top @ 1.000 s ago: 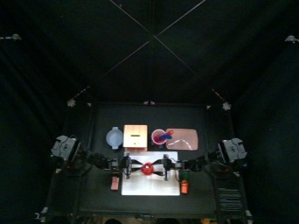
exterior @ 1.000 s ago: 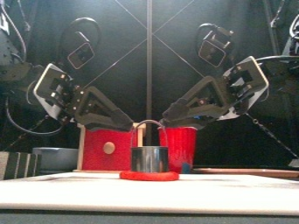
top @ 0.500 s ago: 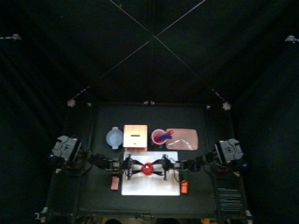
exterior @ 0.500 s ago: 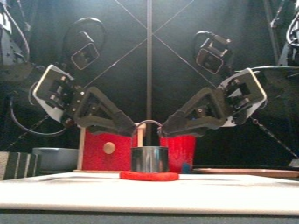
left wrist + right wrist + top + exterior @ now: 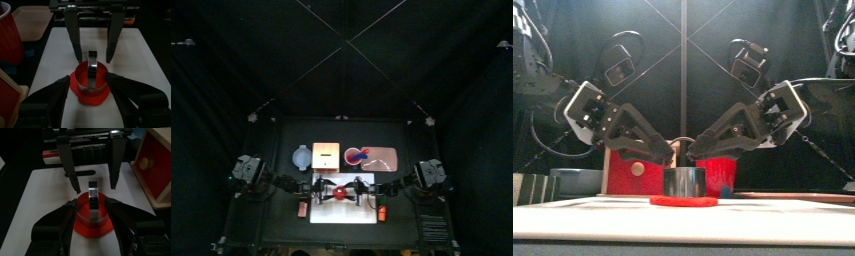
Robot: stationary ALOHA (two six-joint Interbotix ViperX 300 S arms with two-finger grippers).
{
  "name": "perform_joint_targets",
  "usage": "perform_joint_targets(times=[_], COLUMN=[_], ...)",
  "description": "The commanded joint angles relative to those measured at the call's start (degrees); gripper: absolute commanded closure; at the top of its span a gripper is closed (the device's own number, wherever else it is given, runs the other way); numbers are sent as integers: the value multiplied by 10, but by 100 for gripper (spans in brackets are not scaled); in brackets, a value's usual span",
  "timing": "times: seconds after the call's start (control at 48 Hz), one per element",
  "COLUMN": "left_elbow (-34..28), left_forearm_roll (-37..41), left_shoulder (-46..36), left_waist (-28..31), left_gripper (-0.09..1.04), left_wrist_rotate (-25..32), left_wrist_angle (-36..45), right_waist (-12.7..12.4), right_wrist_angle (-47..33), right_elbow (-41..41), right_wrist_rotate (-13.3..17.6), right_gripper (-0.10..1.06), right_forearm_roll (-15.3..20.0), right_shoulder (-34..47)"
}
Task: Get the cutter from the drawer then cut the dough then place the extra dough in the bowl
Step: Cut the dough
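The round metal cutter (image 5: 684, 183) stands upright on the flat red dough (image 5: 684, 201), on the white cutting board (image 5: 593, 214). In the left wrist view, my left gripper (image 5: 90, 80) is open, with one jaw on each side of the cutter (image 5: 91, 80) and dough (image 5: 90, 97). From the opposite side my right gripper (image 5: 92, 203) is also open around the cutter (image 5: 92, 203). Both come down at a slant in the front view, the left gripper (image 5: 657, 152) and the right gripper (image 5: 711, 152) on either side of the cutter's wire handle. From above, the dough (image 5: 341, 190) lies between them.
Behind the board stand the wooden box (image 5: 326, 155) with its red drawer front (image 5: 636, 170), the blue-grey bowl (image 5: 301, 156) at its left, and the pink tray (image 5: 385, 158) with the red cup (image 5: 718, 172) at its right. An orange toy (image 5: 381, 214) lies by the board's right edge.
Both grippers have come lower and closer together over the cutter. The cutter and dough have not moved.
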Motion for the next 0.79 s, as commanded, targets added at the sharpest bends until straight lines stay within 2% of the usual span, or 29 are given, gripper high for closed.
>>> perform_joint_targets(times=[0.021,0.167,0.271,0.438,0.583,0.792], left_elbow=[-10,-12,-15,-25,-29,-25], left_forearm_roll=[4,2,2,3,3,3], left_shoulder=[-4,-4,-4,-4,-4,-4], left_waist=[1,1,1,2,2,2], left_gripper=[5,10,11,12,12,13], left_wrist_rotate=[1,0,2,4,5,6], left_wrist_angle=[-2,4,12,30,33,38], right_waist=[1,4,11,15,16,13], right_wrist_angle=[-4,4,14,25,25,26], right_elbow=[-6,-8,-9,-9,-11,-11], right_wrist_rotate=[2,2,-9,-11,-8,-11], right_gripper=[13,13,13,13,14,20], right_forearm_roll=[21,66,83,72,39,27], right_shoulder=[-14,-18,-22,-24,-24,-25])
